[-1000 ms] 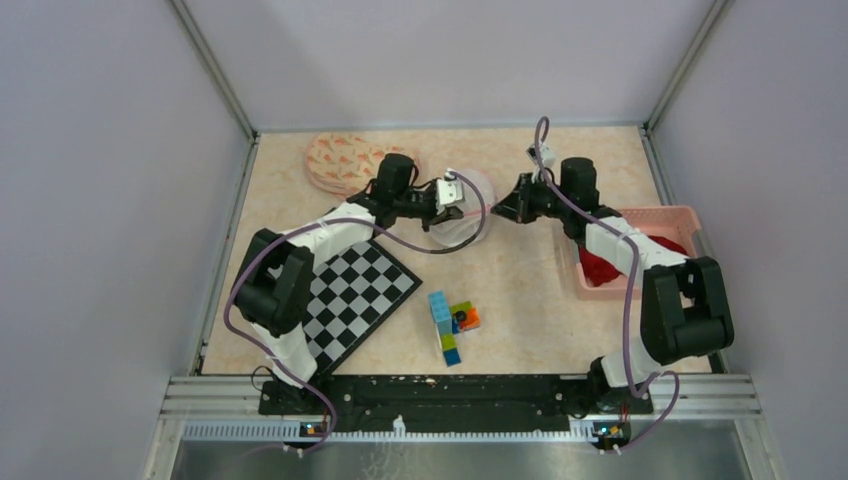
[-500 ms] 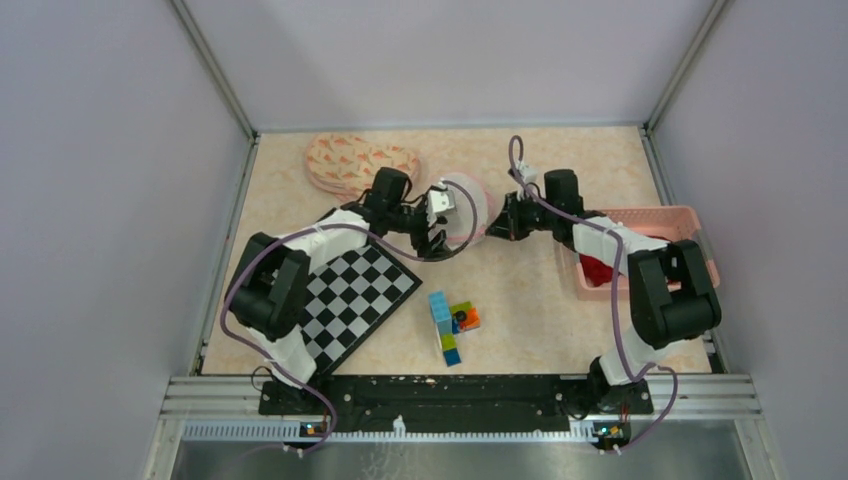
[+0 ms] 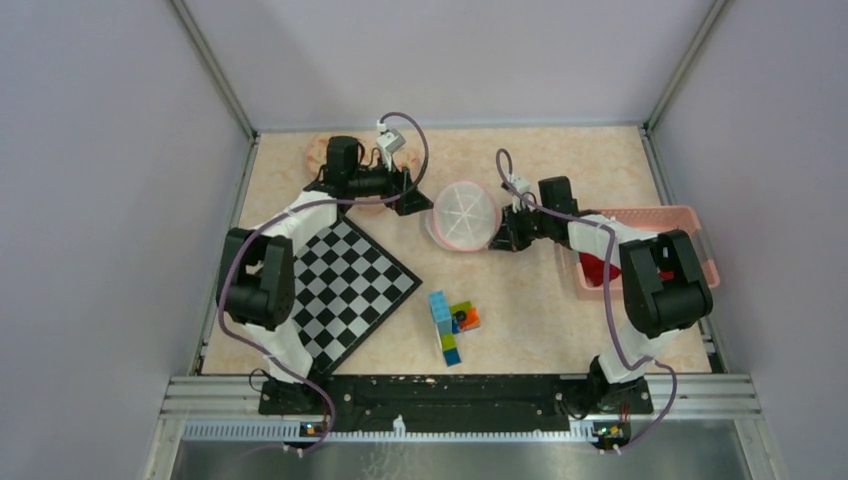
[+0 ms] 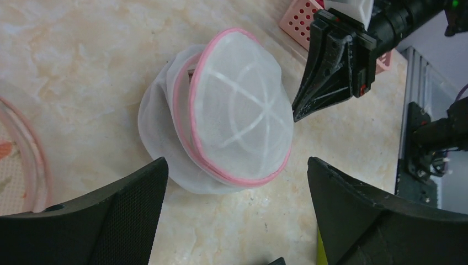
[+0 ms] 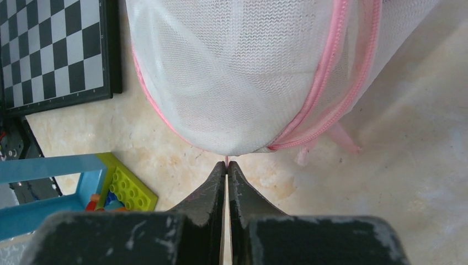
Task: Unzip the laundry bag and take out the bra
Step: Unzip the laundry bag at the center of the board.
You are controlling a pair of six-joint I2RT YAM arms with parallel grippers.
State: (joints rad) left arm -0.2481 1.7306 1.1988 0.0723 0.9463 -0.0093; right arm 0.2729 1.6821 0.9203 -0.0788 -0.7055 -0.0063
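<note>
The laundry bag [image 3: 463, 215], a round white mesh pouch with pink trim, rests on the table between the two arms. In the left wrist view the laundry bag [image 4: 232, 116] lies just beyond my left gripper [image 4: 236, 163], which is open and holds nothing. In the top view my left gripper [image 3: 410, 199] stands to the bag's left, apart from it. My right gripper [image 5: 227, 164] is shut on a thin pink tab at the near edge of the laundry bag [image 5: 248, 72]. In the top view my right gripper [image 3: 497, 240] is at the bag's right side. The bra is hidden.
A checkerboard [image 3: 350, 285] lies at the left, coloured blocks [image 3: 452, 322] near the front middle. A pink basket [image 3: 690, 215] with red cloth [image 3: 598, 270] sits at the right. A patterned oval pad [image 3: 335, 160] lies at the back left, under my left arm.
My left gripper has opened, let go of the bag and drawn back to the left. The bag has settled on the table, and my right gripper has followed it down, still shut.
</note>
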